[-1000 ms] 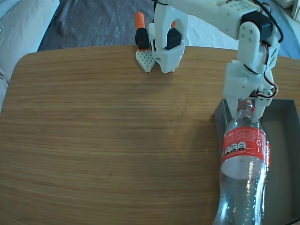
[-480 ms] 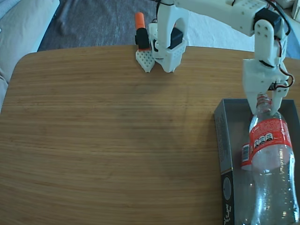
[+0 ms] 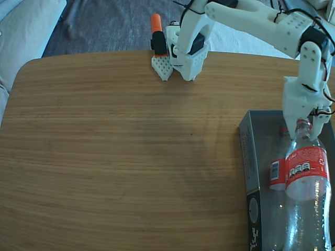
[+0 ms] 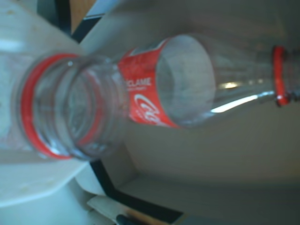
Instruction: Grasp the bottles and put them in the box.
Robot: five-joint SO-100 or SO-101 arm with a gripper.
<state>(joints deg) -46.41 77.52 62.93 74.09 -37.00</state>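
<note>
Over the box (image 3: 250,157), arm outstretched, claw (image 3: 302,124) clamped on tilted bottle's (image 3: 306,172) neck

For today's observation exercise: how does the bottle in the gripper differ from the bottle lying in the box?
The held bottle is gripped at its neck by the gripper and hangs tilted over the box; the lying bottle rests flat on the box floor, ungripped. The held bottle shows except for its base, while it largely hides the lying bottle. Both are clear, uncapped, with red labels and neck rings.

One capless bottle (image 3: 306,172) raised over dark-grey box (image 3: 250,151), second bottle (image 3: 278,172) lying inside
</note>
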